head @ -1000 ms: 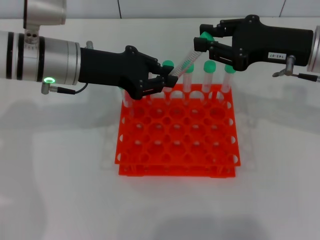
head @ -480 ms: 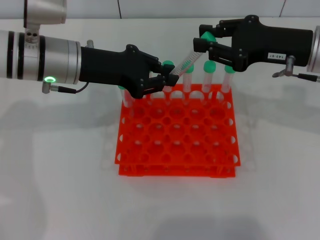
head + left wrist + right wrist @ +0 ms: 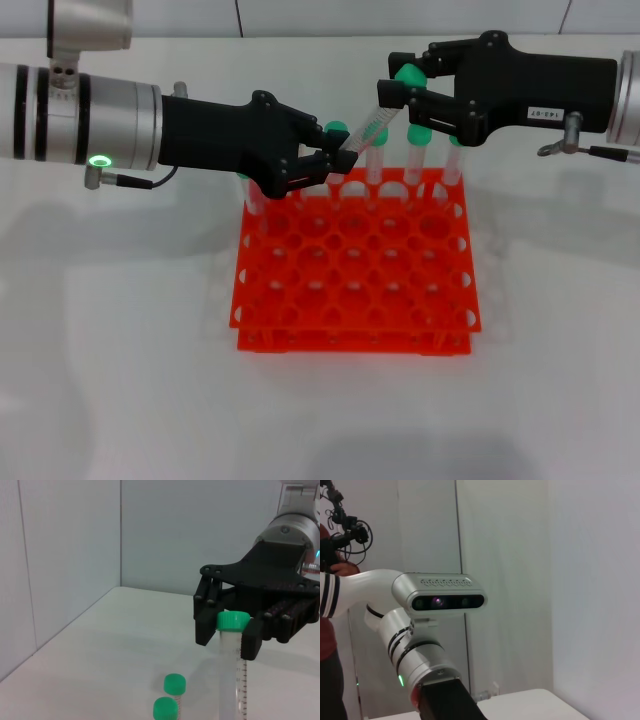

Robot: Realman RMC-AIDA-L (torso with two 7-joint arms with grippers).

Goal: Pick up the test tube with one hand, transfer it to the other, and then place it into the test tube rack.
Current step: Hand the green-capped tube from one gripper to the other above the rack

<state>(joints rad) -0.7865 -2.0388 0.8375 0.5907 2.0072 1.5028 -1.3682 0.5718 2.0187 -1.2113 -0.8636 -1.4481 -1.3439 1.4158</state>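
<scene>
Right gripper (image 3: 403, 88) has moved a little left and now sits around the cap of the test tube (image 3: 372, 122).

The left gripper (image 3: 327, 160) stays clenched on the tube's lower end, above the far left part of the test tube rack (image 3: 355, 270). Right fingers flank the green cap; a firm grasp cannot be told. Other green-capped tubes (image 3: 415, 150) stand in the far row, just behind. The tube's long axis is tilted, cap up and to the right.

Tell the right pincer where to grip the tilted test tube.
Grip just under the green cap, coming in from the robot's right. The test tube slants up toward the right pincer, while the left pincer holds its lower end over the rack.
</scene>
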